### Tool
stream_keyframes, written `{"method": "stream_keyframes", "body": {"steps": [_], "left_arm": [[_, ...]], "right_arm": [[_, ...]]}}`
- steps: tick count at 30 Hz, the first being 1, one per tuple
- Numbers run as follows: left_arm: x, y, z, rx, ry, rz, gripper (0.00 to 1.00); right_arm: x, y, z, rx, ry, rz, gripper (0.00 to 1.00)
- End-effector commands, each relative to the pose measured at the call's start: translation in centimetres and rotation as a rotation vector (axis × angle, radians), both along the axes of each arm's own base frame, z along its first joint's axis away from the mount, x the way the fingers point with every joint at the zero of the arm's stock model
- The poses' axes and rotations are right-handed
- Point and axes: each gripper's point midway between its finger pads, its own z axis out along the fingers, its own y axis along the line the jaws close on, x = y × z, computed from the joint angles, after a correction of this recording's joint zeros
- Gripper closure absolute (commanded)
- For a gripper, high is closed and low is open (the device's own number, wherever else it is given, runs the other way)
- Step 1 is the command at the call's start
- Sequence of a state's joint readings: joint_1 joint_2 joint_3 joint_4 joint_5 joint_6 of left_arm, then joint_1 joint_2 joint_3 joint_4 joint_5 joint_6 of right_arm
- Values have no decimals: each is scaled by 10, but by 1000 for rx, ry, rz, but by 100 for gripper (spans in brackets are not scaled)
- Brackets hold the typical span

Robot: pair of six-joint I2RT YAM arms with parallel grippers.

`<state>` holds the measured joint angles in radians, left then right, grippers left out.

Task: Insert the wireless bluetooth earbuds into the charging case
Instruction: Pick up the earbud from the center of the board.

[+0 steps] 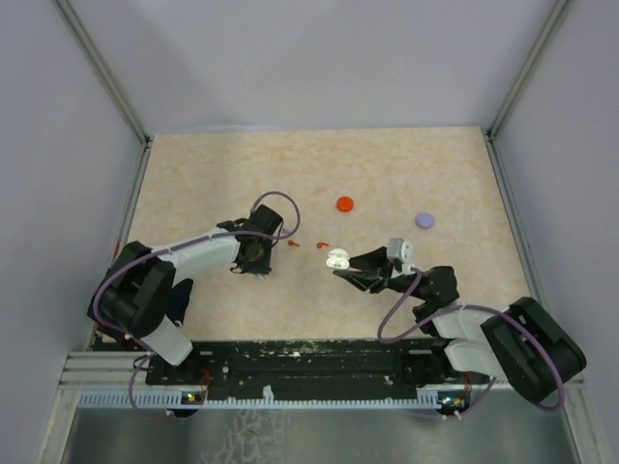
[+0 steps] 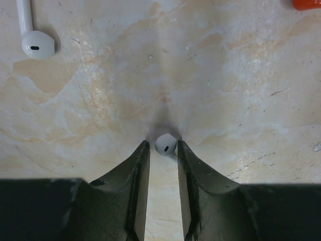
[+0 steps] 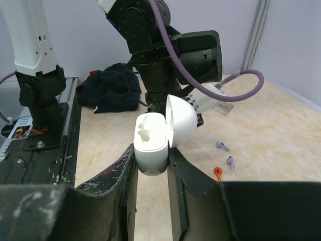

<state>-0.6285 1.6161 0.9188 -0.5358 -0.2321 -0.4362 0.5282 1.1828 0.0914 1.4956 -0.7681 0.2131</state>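
Note:
A white earbud (image 2: 165,144) lies on the table right at the tips of my left gripper (image 2: 163,146). The jaws stand narrowly open around it, with a thin gap on its left side. A second white earbud (image 2: 34,40) lies farther off to the upper left. My right gripper (image 3: 152,155) is shut on the white charging case (image 3: 150,131), held above the table with its lid (image 3: 181,119) swung open and both sockets empty. In the top view the case (image 1: 338,259) hangs mid-table, to the right of the left gripper (image 1: 253,253).
Two purple earbuds (image 3: 222,146) (image 3: 230,162) and a red earbud (image 3: 217,172) lie on the table beyond the case. A red disc (image 1: 345,204) and a purple disc (image 1: 425,220) sit farther back. Dark cloth (image 3: 113,93) lies by the arm bases.

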Motion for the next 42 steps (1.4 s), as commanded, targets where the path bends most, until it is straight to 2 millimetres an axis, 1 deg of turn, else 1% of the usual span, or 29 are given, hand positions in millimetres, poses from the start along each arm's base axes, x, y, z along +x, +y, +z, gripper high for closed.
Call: {"method": "stream_keyframes", "body": {"steps": [1, 7, 11, 13, 15, 17, 23, 30, 35, 39, 42], "left_arm": [[4, 0, 2, 16, 5, -22, 67], [1, -3, -2, 7, 28, -33, 71], [-2, -4, -3, 1, 41, -44, 76], [-3, -4, -1, 1, 42, -48, 78], [-4, -4, 2, 0, 38, -53, 82], [-3, -6, 9, -3, 20, -57, 83], [5, -13, 40, 4, -88, -73, 85], [16, -29, 94, 52, -325, -93, 86], [15, -47, 132, 97, -481, -128, 86], [13, -64, 152, 96, -564, -149, 86], [13, -77, 165, 103, -622, -173, 86]], "right_arm": [[-6, 1, 14, 32, -58, 12, 100], [-6, 0, 15, 35, -61, 12, 100], [-6, 0, 14, 34, -60, 10, 100], [-5, 1, 14, 32, -59, 10, 100], [-5, 1, 13, 29, -57, 8, 100], [-5, 1, 13, 28, -56, 8, 100], [-5, 1, 13, 30, -52, 9, 100], [-3, 1, 12, 34, -48, 3, 100], [3, 1, 10, 35, -35, -17, 100], [2, 0, 11, 50, -46, -27, 100], [6, -3, 14, 61, -48, -55, 100]]}}
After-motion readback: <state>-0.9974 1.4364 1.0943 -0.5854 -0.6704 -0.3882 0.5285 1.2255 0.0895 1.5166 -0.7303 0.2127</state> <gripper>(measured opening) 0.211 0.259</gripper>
